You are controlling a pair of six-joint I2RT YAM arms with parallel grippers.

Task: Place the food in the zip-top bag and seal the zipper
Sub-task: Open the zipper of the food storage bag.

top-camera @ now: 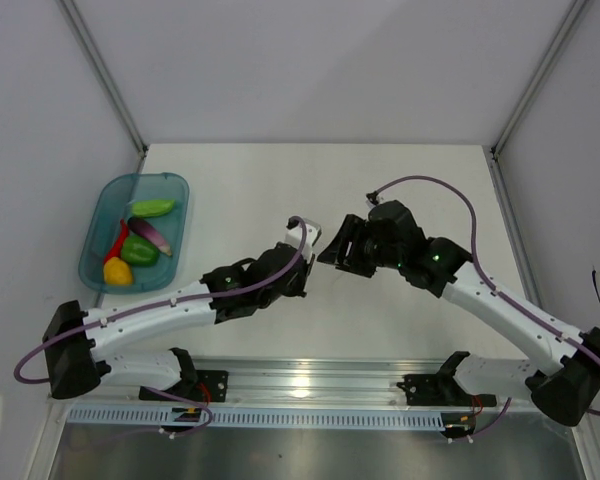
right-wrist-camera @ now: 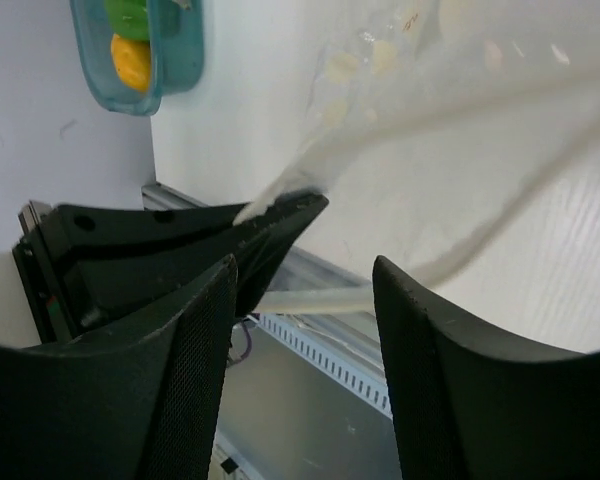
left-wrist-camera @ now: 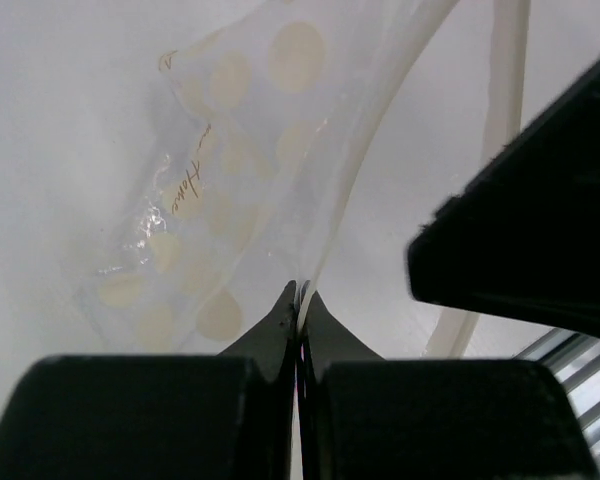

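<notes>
The clear, dotted zip-top bag (left-wrist-camera: 230,180) hangs above the table, and my left gripper (left-wrist-camera: 300,292) is shut on its edge. A pale, thick strip, apparently the zipper (left-wrist-camera: 380,130), curves up from those jaws. From above, the bag (top-camera: 302,230) shows only as a small pale piece between the two grippers. My right gripper (right-wrist-camera: 305,265) stands open just to its right, and a length of the strip (right-wrist-camera: 320,298) runs across its gap untouched. The food lies in the tray: a green vegetable (top-camera: 152,208), an eggplant (top-camera: 150,233), a chili (top-camera: 117,243), another green one (top-camera: 138,251) and a yellow pepper (top-camera: 118,272).
The teal tray (top-camera: 175,180) sits at the table's far left, well away from both grippers. The metal rail (top-camera: 310,385) with both arm bases runs along the near edge. White walls close in the left, right and back sides.
</notes>
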